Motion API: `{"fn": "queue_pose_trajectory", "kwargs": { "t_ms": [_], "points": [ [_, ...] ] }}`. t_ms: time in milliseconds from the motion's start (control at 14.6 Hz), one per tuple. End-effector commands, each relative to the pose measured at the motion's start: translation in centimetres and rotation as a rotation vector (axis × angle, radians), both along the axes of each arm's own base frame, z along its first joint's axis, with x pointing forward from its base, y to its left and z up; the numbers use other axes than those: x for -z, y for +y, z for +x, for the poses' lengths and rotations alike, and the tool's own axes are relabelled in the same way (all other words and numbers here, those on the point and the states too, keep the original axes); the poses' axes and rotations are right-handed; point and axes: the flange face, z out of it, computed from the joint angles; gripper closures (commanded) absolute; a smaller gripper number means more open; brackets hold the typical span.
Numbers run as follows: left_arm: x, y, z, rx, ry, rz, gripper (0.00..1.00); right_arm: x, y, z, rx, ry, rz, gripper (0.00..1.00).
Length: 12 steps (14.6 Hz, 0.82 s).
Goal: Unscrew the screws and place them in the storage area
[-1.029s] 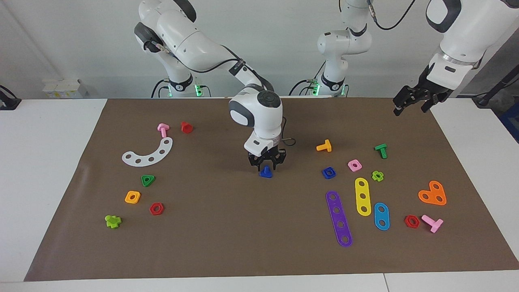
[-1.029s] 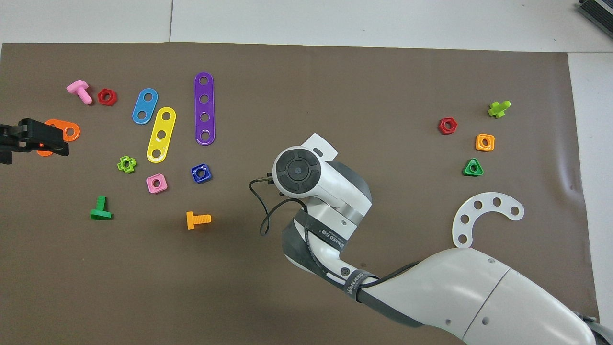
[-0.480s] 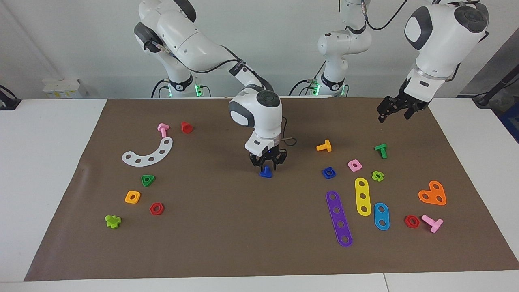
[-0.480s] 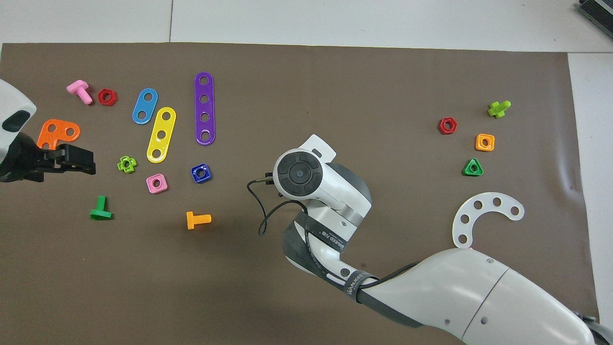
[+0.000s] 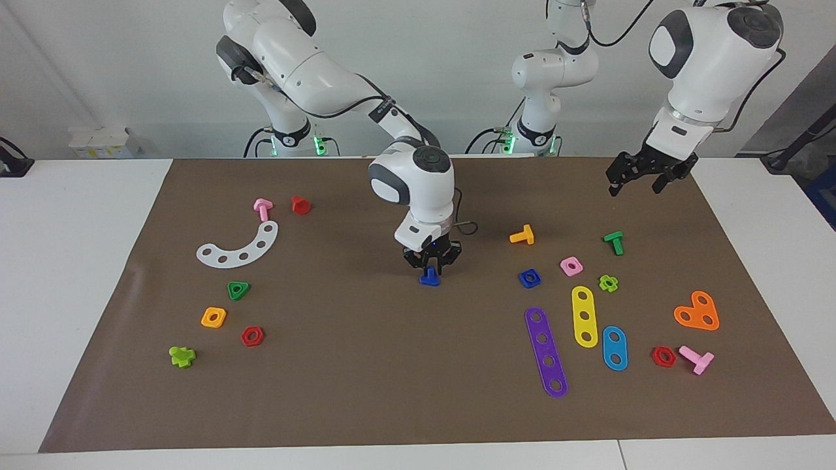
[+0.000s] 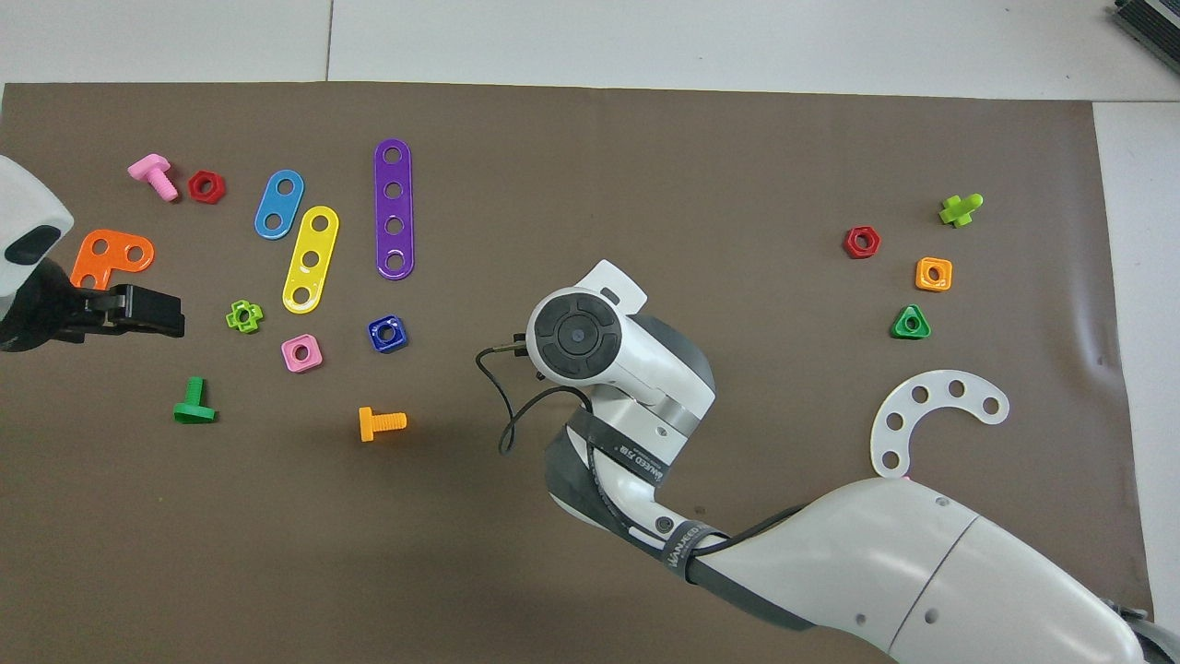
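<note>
Screw (image 5: 429, 279): blue, standing head-down on the surface (image 5: 366, 391) near its middle with the shank pointing up. It is free of any grip and hidden under the right arm in the overhead view.
Curved strip (image 5: 252, 250): white with a row of holes, lying flat toward the right arm's end. In the facing view it is at about 9 o'clock from the screw, well apart from it.
Right tool (image 5: 431, 266): pointing straight down just over the screw, at 12 o'clock from it in the facing view. Its fingers are spread to either side of the shank and are not pinching it.
Square nut (image 5: 530, 279): blue, at 3 o'clock from the screw in the facing view, well apart from it.
Orange bolt (image 5: 522, 235): on its side, at about 12 o'clock from the square nut and near it.
Green bolt (image 5: 614, 241): toward the left arm's end.
Left tool (image 5: 633, 188): up in the air, fingers spread and holding nothing, at about 1 o'clock from the green bolt in the facing view.
</note>
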Motion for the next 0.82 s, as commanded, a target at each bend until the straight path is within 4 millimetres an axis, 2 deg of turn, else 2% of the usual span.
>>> {"fn": "queue_pose_trajectory", "kwargs": {
  "t_ms": [0,137,206,275,343,412,618,755],
  "points": [
    [-0.1,-0.2,-0.9,0.027,-0.025,0.022,0.00,0.0,-0.2,-0.4,0.032,-0.018,0.000,1.00],
    [-0.2,-0.5,-1.0,0.035,-0.026,0.021,0.00,-0.2,-0.3,-0.2,0.034,-0.026,-0.013,1.00],
    [-0.1,-0.4,-1.0,0.036,-0.025,0.021,0.00,-1.1,-0.5,0.1,0.039,-0.034,-0.021,1.00],
    [0.0,0.0,-1.0,0.032,-0.022,0.021,0.00,-2.5,-1.1,0.5,0.053,-0.043,-0.034,1.00],
    [-0.1,0.3,-1.0,0.051,-0.020,0.021,0.00,-4.9,-1.7,0.6,0.065,-0.065,-0.043,1.00],
    [-0.1,0.3,-1.0,0.077,-0.020,0.022,0.00,-7.2,-3.0,1.2,0.089,-0.093,-0.051,1.00],
    [-0.1,0.3,-1.0,0.090,-0.023,0.022,0.00,-11.7,-7.1,2.5,0.147,-0.119,-0.055,1.00],
    [-0.1,0.1,-0.9,0.093,-0.026,0.021,0.00,-13.9,-12.3,4.3,0.164,-0.094,-0.036,1.00]
  ]
}}
